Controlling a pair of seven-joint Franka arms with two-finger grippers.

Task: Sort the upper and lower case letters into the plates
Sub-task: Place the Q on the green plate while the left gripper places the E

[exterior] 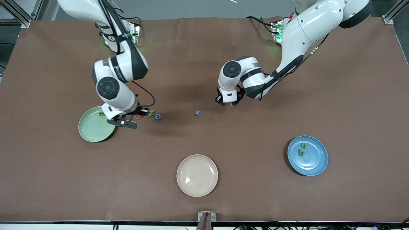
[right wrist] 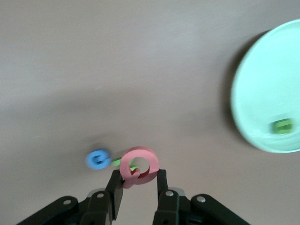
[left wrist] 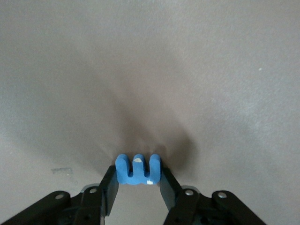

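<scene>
green letter [right wrist: 282, 126] in the mint plate [right wrist: 253, 93] blurred and unreadable, plate cut off by the edge

- Table cover [exterior: 204, 191]: matt brown, cloth-like, faintly creased.
- Cream plate [exterior: 197, 175]: smooth, slight sheen.
- Mint plate [exterior: 92, 129] and blue plate [exterior: 314, 159]: smooth, glossy-looking.
- Blue letter [left wrist: 138, 169], red letter [right wrist: 138, 166]: matt, foam-like.
- Arm shells [exterior: 306, 28]: glossy white plastic.

The left tool [left wrist: 139, 180] grips a blue letter [left wrist: 138, 169] above brown table [left wrist: 150, 70].
</scene>
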